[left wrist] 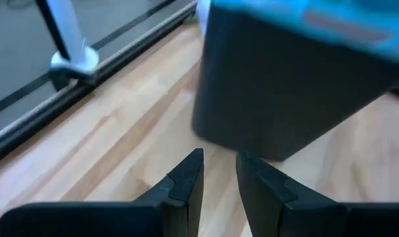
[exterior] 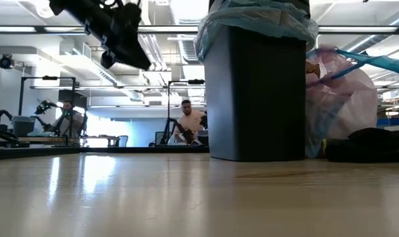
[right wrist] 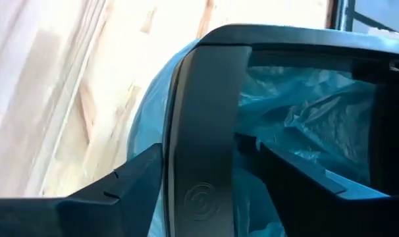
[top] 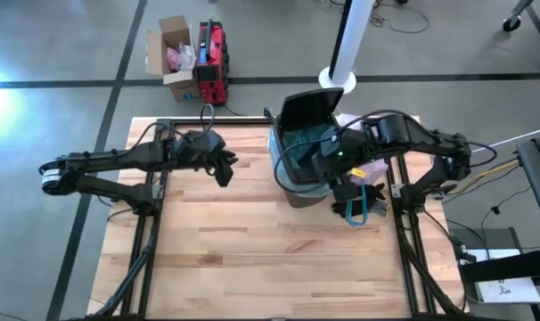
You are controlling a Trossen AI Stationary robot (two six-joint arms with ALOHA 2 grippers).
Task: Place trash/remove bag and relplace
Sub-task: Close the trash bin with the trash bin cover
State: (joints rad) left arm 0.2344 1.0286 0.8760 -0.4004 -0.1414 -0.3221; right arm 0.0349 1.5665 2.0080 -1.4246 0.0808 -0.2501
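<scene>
The black bin (top: 297, 178) (exterior: 255, 92) stands at the table's far right with its lid (top: 307, 109) raised, lined with a light-blue plastic bag (exterior: 252, 20) (right wrist: 305, 112). The lavender-pink bag (exterior: 344, 99) (top: 370, 189) lies on the table right of the bin, its blue drawstring loop (top: 359, 212) toward the near side. Loose trash is not in view. My right gripper (top: 328, 165) (right wrist: 206, 150) is open over the bin's near rim. My left gripper (top: 224, 174) (exterior: 130, 56) (left wrist: 219, 171) hangs in the air left of the bin, open by a narrow gap and empty. My right gripper straddles the bin's rim (right wrist: 206, 118) from above, one finger (right wrist: 133, 191) outside over the light-blue plastic and the other (right wrist: 298, 184) inside the bin. I cannot tell whether the fingers touch the rim or the liner.
A white pole's base (top: 337, 78) stands past the table's far edge. A cardboard box (top: 172, 53) and a red case (top: 212, 58) sit on the floor beyond. Bare wood (top: 252, 259) spreads over the table's near half. People sit in the room behind (exterior: 186, 122).
</scene>
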